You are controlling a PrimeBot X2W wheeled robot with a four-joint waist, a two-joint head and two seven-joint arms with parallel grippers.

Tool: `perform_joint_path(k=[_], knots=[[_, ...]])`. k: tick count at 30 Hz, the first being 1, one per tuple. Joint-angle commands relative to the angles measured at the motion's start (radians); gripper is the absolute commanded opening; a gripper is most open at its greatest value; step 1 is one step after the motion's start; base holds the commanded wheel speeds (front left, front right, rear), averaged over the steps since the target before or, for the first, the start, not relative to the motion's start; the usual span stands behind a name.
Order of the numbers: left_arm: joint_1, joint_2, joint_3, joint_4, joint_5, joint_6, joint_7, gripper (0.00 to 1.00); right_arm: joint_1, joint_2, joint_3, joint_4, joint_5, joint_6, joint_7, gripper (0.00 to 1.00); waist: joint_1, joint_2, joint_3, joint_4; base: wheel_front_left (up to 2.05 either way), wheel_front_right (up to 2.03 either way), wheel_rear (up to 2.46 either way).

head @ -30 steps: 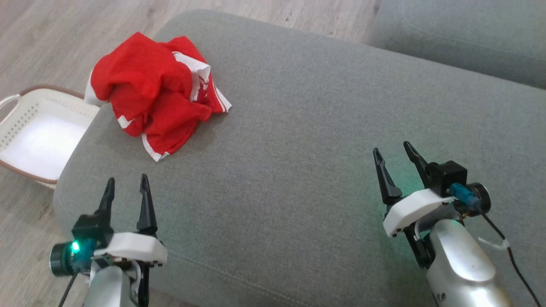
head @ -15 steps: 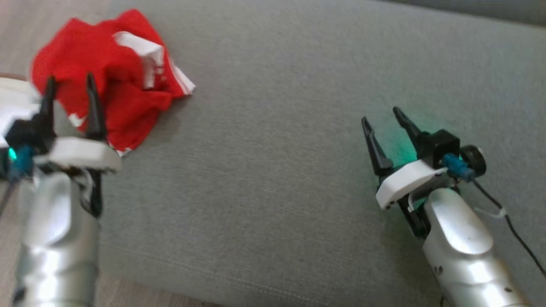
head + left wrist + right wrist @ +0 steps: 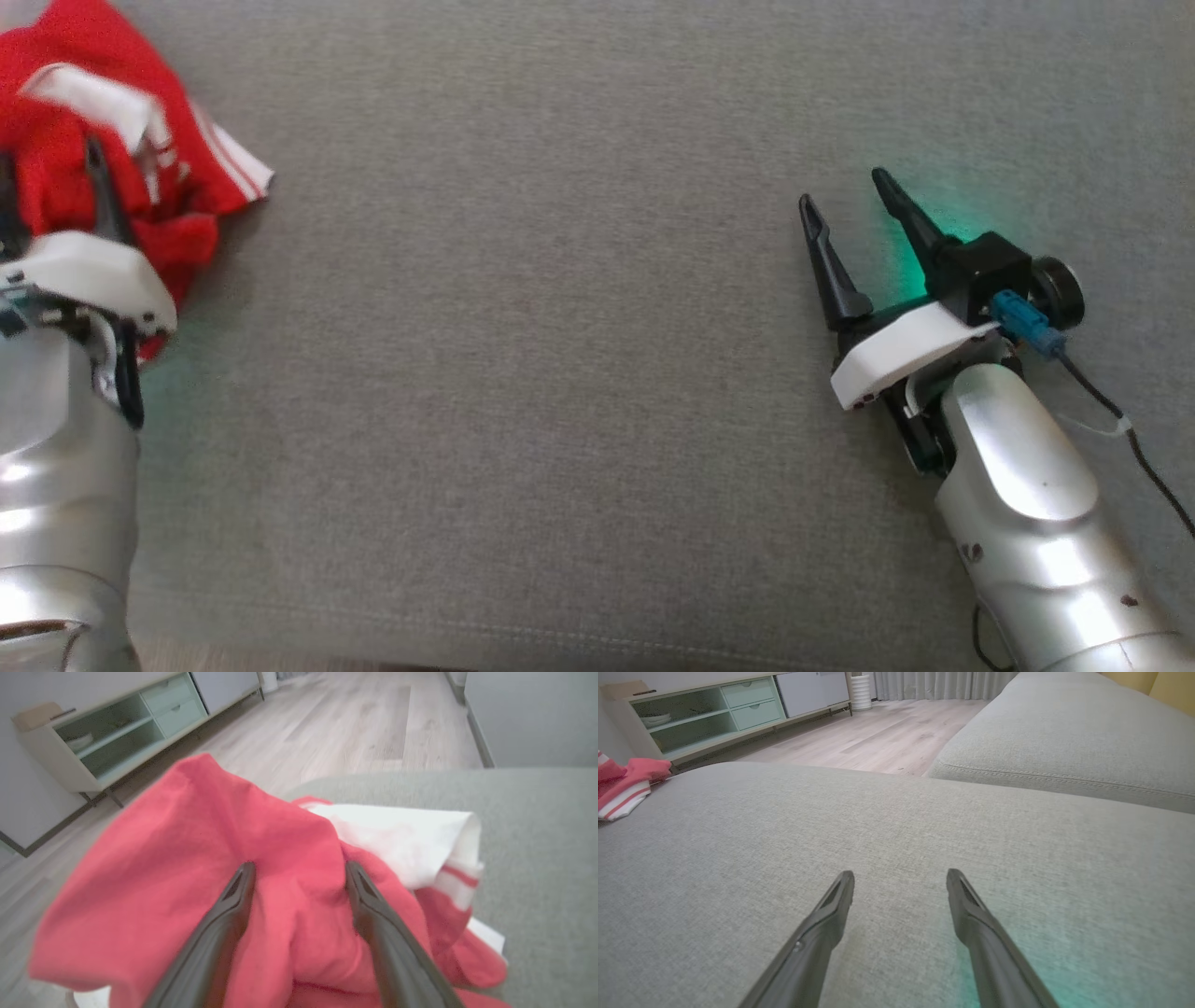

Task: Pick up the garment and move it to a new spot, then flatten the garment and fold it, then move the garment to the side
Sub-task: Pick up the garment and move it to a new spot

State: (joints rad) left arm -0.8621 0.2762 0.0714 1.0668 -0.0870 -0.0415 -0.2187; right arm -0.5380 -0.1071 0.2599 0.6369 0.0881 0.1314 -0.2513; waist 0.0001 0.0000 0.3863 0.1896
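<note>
One crumpled red-and-white garment (image 3: 163,849) bunches softly beneath the spread left claw (image 3: 299,870).

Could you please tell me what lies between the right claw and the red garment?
Only bare grey cushion separates the right claw from the garment, as the head view shows.

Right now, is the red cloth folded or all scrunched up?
Scrunched up: the red garment lies in a lumpy heap with bunched wrinkles.
</note>
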Motion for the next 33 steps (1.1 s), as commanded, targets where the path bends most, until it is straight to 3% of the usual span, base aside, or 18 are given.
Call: perform_joint_path(k=[1,2,3,9,13,19,28,33], knots=[[-0.027,0.07,0.031,0.027,0.004,0.028,0.022,1.0,-0.011,0.011,0.017,-0.024,0.008,-0.001,-0.01,1.0,-0.0001,0.0,0.013,-0.021,0.0,0.0,0.0],[-0.03,0.074,0.037,0.053,-0.003,0.036,0.036,1.0,-0.01,0.012,0.016,-0.024,0.009,-0.001,-0.01,1.0,-0.0001,0.0,0.014,-0.025,0.0,0.0,0.0],[-0.037,0.082,0.04,0.096,-0.008,0.044,0.056,0.0,-0.01,0.013,0.016,-0.024,0.011,-0.001,-0.01,1.0,-0.0001,0.0,0.014,-0.03,0.0,0.0,0.0],[-0.056,0.088,0.045,0.126,-0.026,0.033,0.014,0.0,-0.002,0.021,0.012,-0.022,0.017,-0.001,-0.01,1.0,-0.0001,0.0,-0.006,-0.045,0.0,0.0,0.0],[-0.089,0.094,0.026,0.071,-0.024,-0.016,-0.034,0.0,0.018,0.031,0.007,-0.028,0.024,-0.001,-0.01,1.0,-0.0001,0.0,-0.045,-0.063,0.0,0.0,0.0],[-0.112,0.013,-0.041,-0.142,-0.012,-0.066,-0.043,0.0,0.07,0.048,0.002,-0.035,0.041,-0.001,-0.01,1.0,-0.0001,0.0,-0.13,-0.124,0.0,0.0,0.0],[-0.03,-0.151,-0.209,-0.413,-0.082,-0.088,-0.043,0.0,0.132,0.056,0.08,-0.058,0.112,-0.001,-0.01,1.0,-0.0001,0.0,-0.21,-0.325,0.0,0.0,0.0],[0.029,-0.193,-0.371,-0.48,-0.189,-0.089,-0.043,0.0,0.138,0.057,0.145,-0.08,0.159,-0.001,-0.01,1.0,-0.0001,0.0,-0.215,-0.457,0.0,0.0,0.0]])
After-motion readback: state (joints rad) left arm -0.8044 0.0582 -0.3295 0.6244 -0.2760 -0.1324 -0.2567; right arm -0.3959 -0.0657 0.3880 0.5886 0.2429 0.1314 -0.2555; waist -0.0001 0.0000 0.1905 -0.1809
